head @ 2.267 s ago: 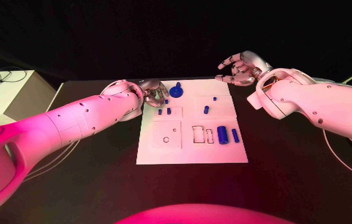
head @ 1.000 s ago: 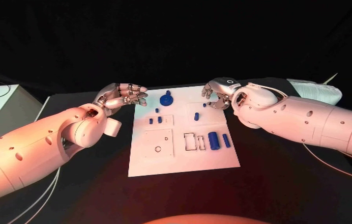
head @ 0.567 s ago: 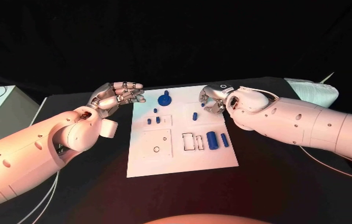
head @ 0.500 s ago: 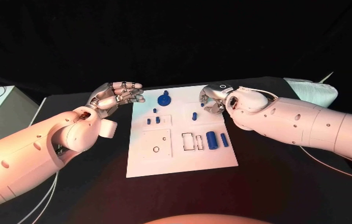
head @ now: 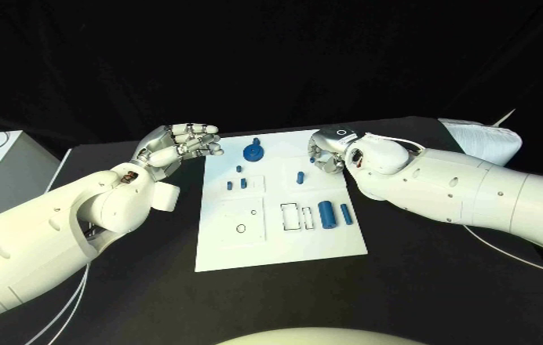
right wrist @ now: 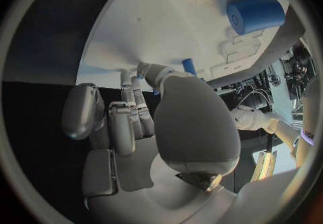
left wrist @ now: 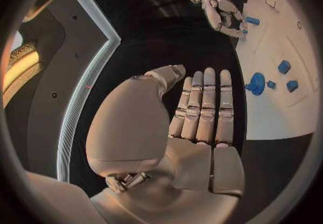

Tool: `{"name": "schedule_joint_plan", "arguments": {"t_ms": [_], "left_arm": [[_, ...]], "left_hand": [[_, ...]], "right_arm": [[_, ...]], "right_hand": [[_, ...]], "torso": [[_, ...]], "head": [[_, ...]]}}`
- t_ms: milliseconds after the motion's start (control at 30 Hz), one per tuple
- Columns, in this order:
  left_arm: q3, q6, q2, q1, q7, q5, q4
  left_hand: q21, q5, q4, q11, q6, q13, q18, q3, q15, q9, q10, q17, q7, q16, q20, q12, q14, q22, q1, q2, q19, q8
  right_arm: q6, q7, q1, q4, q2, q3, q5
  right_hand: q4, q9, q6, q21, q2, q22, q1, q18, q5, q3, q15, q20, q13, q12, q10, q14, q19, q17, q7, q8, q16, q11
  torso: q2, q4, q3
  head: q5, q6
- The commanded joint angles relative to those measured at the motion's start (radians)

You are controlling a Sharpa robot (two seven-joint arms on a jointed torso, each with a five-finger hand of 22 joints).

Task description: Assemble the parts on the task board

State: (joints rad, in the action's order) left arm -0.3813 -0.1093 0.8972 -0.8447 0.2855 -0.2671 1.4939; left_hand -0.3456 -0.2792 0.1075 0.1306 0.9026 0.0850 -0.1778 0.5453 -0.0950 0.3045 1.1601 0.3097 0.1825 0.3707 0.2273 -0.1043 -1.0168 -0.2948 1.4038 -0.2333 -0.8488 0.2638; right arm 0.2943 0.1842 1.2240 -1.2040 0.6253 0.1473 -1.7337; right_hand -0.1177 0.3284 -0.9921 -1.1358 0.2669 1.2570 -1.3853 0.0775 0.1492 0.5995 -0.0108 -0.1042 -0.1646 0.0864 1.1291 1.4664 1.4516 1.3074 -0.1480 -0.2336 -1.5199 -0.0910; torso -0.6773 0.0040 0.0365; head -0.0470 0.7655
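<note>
One white task board (head: 283, 247) lies on one black table (head: 430, 282). On the board the blue parts come to seven sure ones: one round disc with a knob (head: 253, 153) at the far edge, one thick cylinder (head: 326, 213) with one slimmer bar (head: 345, 212) just right of it, and four small pegs, three grouped on the left (head: 240, 170) (head: 231, 184) (head: 243, 182) and one nearer the middle (head: 300, 177). A further blue speck by the right hand's fingers is too small to count. Two rectangular outlines (head: 289, 216) (head: 305, 218) and two small rings (head: 241, 229) mark the board. Two white arms reach in, each with one silver hand – left hand (head: 181, 145), right hand (head: 328, 154).
</note>
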Motion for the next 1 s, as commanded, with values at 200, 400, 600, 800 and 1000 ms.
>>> {"name": "schedule_joint_plan", "arguments": {"t_ms": [200, 400, 600, 800, 1000], "left_arm": [[-0.002, -0.006, 0.000, 0.001, 0.015, 0.010, 0.006], [-0.002, -0.006, 0.003, 0.001, 0.012, 0.010, 0.007], [-0.002, -0.005, 0.003, 0.001, 0.010, 0.010, 0.008], [-0.002, -0.006, 0.004, 0.001, 0.008, 0.009, 0.010], [-0.002, -0.007, 0.006, 0.001, 0.006, 0.009, 0.012]], "left_hand": [[0.009, 0.000, -0.002, 0.003, 0.006, -0.002, -0.005, 0.006, -0.001, -0.001, 0.007, 0.002, 0.005, -0.007, 0.000, 0.007, -0.009, 0.004, 0.011, 0.000, -0.009, 0.001], [0.013, 0.001, -0.003, 0.004, 0.006, -0.002, -0.005, 0.006, -0.002, -0.001, 0.005, 0.003, 0.006, -0.011, 0.000, 0.010, -0.010, 0.007, 0.012, 0.000, -0.012, 0.001], [0.015, 0.000, -0.004, 0.004, 0.007, -0.003, -0.004, 0.007, -0.002, -0.001, 0.004, 0.003, 0.006, -0.013, 0.000, 0.011, -0.010, 0.008, 0.013, 0.000, -0.013, 0.002], [0.017, 0.000, -0.005, 0.005, 0.007, -0.003, -0.004, 0.007, -0.003, -0.001, 0.003, 0.004, 0.007, -0.015, 0.000, 0.012, -0.011, 0.010, 0.014, 0.000, -0.014, 0.002], [0.019, 0.000, -0.006, 0.005, 0.008, -0.003, -0.004, 0.008, -0.003, -0.001, 0.003, 0.005, 0.007, -0.017, 0.000, 0.013, -0.011, 0.011, 0.016, 0.000, -0.015, 0.002]], "right_arm": [[-0.025, -0.002, -0.006, -0.007, -0.005, 0.002, 0.020], [-0.024, -0.002, -0.010, -0.006, -0.009, 0.002, 0.024], [-0.018, -0.001, -0.012, -0.006, -0.016, 0.002, 0.024], [-0.014, 0.002, -0.013, -0.003, -0.023, 0.002, 0.021], [-0.011, 0.008, -0.016, 0.002, -0.030, 0.002, 0.014]], "right_hand": [[0.005, 0.005, -0.022, -0.002, -0.014, 0.003, 0.005, 0.010, 0.005, 0.019, 0.007, 0.003, 0.008, -0.007, 0.025, 0.080, 0.010, 0.163, 0.004, -0.006, 0.007, 0.004], [0.011, 0.007, -0.027, -0.004, -0.017, 0.005, 0.004, 0.010, 0.007, 0.026, 0.009, 0.005, 0.011, -0.009, 0.034, 0.080, 0.012, 0.164, 0.006, -0.008, 0.006, 0.006], [0.014, 0.008, -0.028, -0.005, -0.017, 0.006, 0.003, 0.010, 0.008, 0.030, 0.010, 0.006, 0.012, -0.011, 0.037, 0.080, 0.012, 0.164, 0.006, -0.008, 0.006, 0.007], [0.020, 0.010, -0.034, -0.007, -0.022, 0.008, 0.002, 0.009, 0.008, 0.037, 0.012, 0.008, 0.014, -0.012, 0.045, 0.081, 0.013, 0.166, 0.007, -0.010, 0.005, 0.009], [0.040, 0.020, -0.057, -0.017, -0.038, 0.017, 0.000, 0.007, 0.007, 0.051, 0.018, 0.013, 0.018, -0.011, 0.076, 0.083, 0.017, 0.172, 0.014, -0.021, 0.002, 0.017]], "torso": [[0.000, 0.0002, 0.0003], [0.000, -0.0013, 0.0012], [0.000, -0.0008, 0.0006], [0.000, -0.0003, 0.0006], [0.000, -0.0003, 0.0004]], "head": [[-0.001, 0.003], [0.002, 0.004], [0.002, 0.004], [0.002, 0.005], [0.004, 0.007]]}}
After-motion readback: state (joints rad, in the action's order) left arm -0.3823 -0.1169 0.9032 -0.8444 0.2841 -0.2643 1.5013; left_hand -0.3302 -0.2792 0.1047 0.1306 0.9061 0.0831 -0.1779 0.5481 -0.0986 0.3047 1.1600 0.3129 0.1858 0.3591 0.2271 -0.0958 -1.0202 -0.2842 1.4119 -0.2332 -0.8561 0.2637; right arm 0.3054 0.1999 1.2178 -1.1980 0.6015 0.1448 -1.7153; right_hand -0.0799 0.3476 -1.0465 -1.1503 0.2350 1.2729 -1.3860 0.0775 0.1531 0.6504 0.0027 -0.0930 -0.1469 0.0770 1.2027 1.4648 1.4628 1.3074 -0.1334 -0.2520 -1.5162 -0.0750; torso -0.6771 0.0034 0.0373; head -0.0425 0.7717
